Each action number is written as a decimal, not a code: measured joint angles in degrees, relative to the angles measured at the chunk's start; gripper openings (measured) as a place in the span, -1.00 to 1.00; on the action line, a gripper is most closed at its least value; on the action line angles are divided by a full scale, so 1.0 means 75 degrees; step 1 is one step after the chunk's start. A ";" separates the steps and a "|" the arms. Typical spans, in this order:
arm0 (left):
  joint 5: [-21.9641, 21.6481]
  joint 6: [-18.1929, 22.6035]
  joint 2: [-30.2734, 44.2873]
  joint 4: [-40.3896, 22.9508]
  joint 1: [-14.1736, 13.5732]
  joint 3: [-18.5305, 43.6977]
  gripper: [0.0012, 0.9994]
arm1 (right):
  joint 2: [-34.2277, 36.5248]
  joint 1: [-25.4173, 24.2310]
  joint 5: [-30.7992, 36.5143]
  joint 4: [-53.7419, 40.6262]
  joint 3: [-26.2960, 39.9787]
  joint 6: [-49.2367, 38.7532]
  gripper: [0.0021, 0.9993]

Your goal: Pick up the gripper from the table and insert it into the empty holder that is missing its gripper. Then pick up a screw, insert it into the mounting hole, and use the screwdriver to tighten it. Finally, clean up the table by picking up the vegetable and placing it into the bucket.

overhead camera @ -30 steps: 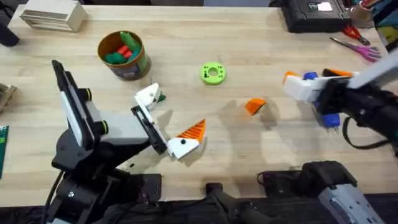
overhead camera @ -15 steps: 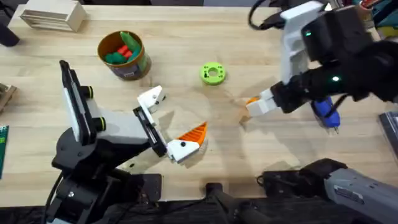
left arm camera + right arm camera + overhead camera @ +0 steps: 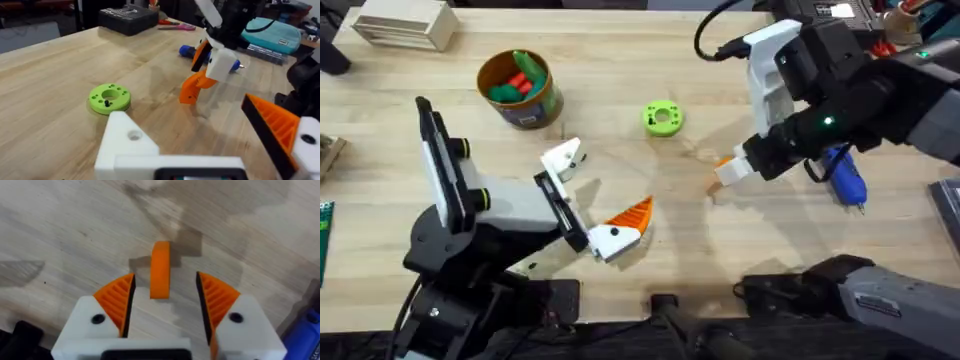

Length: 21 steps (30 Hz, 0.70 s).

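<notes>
The orange gripper (image 3: 724,166) stands on the table right of centre, on its thin edge. My right gripper (image 3: 738,170) is down over it, open, one orange finger on each side (image 3: 165,276), not closed on it. My left gripper (image 3: 592,190) rests open at the lower left. One side of it is the bare white holder (image 3: 560,157), shown close in the left wrist view (image 3: 125,145). The other side carries an orange finger (image 3: 628,214). A blue screwdriver (image 3: 845,180) lies to the right. A small black screw (image 3: 106,103) stands on a lime-green ring (image 3: 662,117). The bucket (image 3: 538,110) holds green and red toys. The vegetable is hidden.
Pink-handled scissors (image 3: 895,75) and a black case (image 3: 820,22) sit at the back right. A pale slatted box (image 3: 405,25) is at the back left. Bare wood lies between the left gripper and the orange gripper.
The right arm swung in from the right edge and came down over the orange gripper, its fingers now on either side of it. The left arm has barely moved.
</notes>
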 joint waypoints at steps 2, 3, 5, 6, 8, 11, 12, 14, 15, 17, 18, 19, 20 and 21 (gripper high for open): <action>0.0003 0.0001 0.0003 0.0000 0.0000 0.0000 0.97 | 0.0003 0.0000 0.0000 0.0035 0.0000 0.0002 0.37; 0.0003 0.0000 0.0000 0.0000 0.0000 0.0000 0.97 | 0.0003 0.0000 0.0000 0.0035 0.0000 0.0003 0.35; 0.0003 0.0003 0.0002 0.0000 0.0000 0.0000 0.97 | 0.0019 0.0000 0.0000 0.0023 0.0000 0.0008 0.21; 0.0003 0.0003 0.0000 0.0000 0.0000 0.0000 0.97 | 0.0043 0.0000 0.0000 0.0020 0.0000 0.0003 0.14; 0.0003 0.0000 0.0000 0.0000 0.0000 0.0000 0.97 | 0.0142 0.0000 0.0000 0.0025 0.0000 0.0006 0.05; 0.0003 0.0000 0.0000 0.0000 0.0000 0.0000 0.97 | 0.0297 0.0000 0.0000 0.0065 0.0000 -0.0001 -0.22; 0.0003 0.0002 0.0000 0.0000 0.0000 0.0000 0.97 | 0.0325 0.0000 0.0000 0.0095 0.0000 0.0028 -0.41; 0.0003 0.0003 0.0001 0.0000 0.0000 0.0000 0.97 | 0.0341 0.0000 0.0002 0.0166 0.0000 -0.0015 -0.85; 0.0003 0.0002 0.0002 0.0000 0.0000 0.0000 0.97 | 0.0338 0.0000 0.0005 0.0164 0.0013 0.0000 -0.95; 0.0003 0.0000 0.0000 0.0000 0.0000 0.0000 0.97 | 0.0328 0.0000 0.0003 0.0091 0.0059 0.0008 -0.97; 0.0003 0.0000 0.0002 0.0000 0.0000 0.0000 0.97 | 0.0307 0.0000 0.0003 0.0004 0.0092 0.0009 -0.97; 0.0003 0.0000 0.0000 0.0000 0.0000 0.0000 0.97 | 0.0267 0.0000 0.0003 -0.0104 0.0135 0.0009 -0.97; 0.0003 0.0000 0.0000 0.0000 0.0000 0.0000 0.97 | 0.0174 0.0000 0.0003 -0.0291 0.0212 0.0009 -0.97; 0.0003 0.0000 0.0001 0.0000 0.0000 0.0000 0.97 | 0.0060 0.0000 0.0003 -0.0438 0.0289 0.0009 -0.97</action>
